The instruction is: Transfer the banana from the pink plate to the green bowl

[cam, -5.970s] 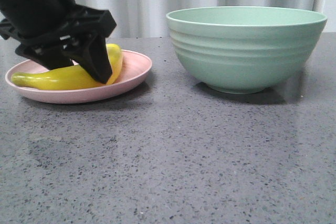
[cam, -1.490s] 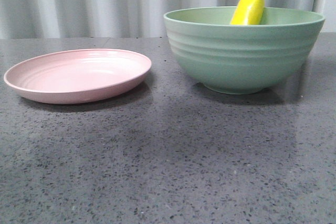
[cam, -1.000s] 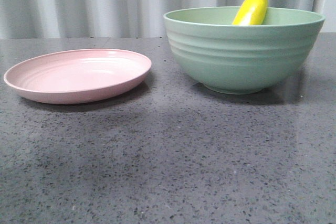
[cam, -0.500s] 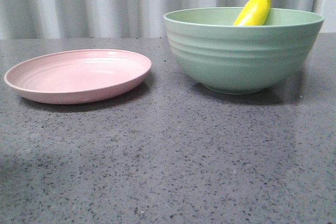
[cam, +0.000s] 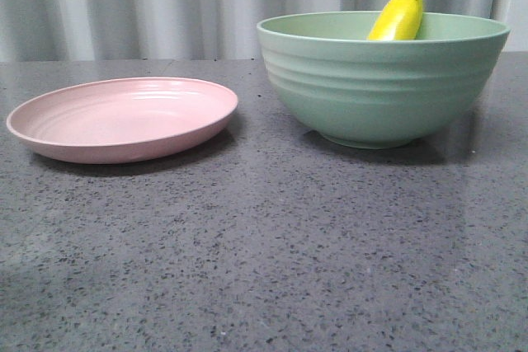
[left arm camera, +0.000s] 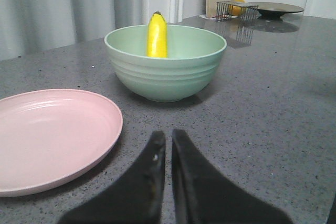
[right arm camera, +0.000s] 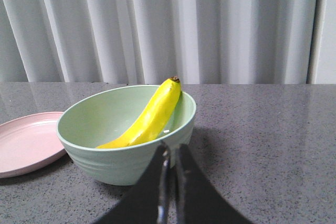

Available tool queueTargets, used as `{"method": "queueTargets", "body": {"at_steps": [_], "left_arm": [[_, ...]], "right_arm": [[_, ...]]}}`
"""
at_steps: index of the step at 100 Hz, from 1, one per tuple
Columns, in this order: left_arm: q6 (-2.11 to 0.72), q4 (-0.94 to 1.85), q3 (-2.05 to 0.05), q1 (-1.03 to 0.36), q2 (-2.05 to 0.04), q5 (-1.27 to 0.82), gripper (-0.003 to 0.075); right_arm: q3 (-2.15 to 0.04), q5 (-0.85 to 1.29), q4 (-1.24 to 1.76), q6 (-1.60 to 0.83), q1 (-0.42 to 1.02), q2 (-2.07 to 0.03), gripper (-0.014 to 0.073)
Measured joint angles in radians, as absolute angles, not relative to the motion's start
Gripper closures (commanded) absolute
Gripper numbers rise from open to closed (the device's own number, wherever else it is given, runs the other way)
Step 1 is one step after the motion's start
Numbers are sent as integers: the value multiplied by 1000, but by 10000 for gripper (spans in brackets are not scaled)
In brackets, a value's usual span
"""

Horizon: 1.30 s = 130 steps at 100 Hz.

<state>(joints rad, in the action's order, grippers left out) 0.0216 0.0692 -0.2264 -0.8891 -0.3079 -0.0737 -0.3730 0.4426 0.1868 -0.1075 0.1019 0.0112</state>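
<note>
Nearest you, the left end effector (left arm camera: 164,145) has its fingers drawn almost together with only a thin slit between them and nothing in its hold; it sits low over the grey speckled surface (cam: 264,245), just short of the pink plate (cam: 124,117). The right end effector (right arm camera: 170,163) is likewise nearly closed and carries nothing. The plate lies bare, so you can judge the transfer as done.

Farther on, the banana (right arm camera: 149,116) rests inside the green bowl (cam: 384,80), its lower end down on the bowl's floor and its dark tip propped on the rim, poking above it. That lean looks stable, since the deep wall backs it.

Plate and bowl stand apart with open surface between them, and the wide front area gives you free room to withdraw.
</note>
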Motion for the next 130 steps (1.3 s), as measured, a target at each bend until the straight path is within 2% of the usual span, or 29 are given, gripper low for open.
{"method": "queueTargets", "body": {"at_steps": [65,92,130], "left_arm": [[22,73,-174,-869,-305,-21,739],[22,84,-46,-620,-210,105,739],[18,74,1,-160,-6,67,739]], "right_arm": [[-373,449,185,-109,102,12,670],[-373,449,185,-109,102,12,670],[-373,449,185,-109,102,12,670]]}}
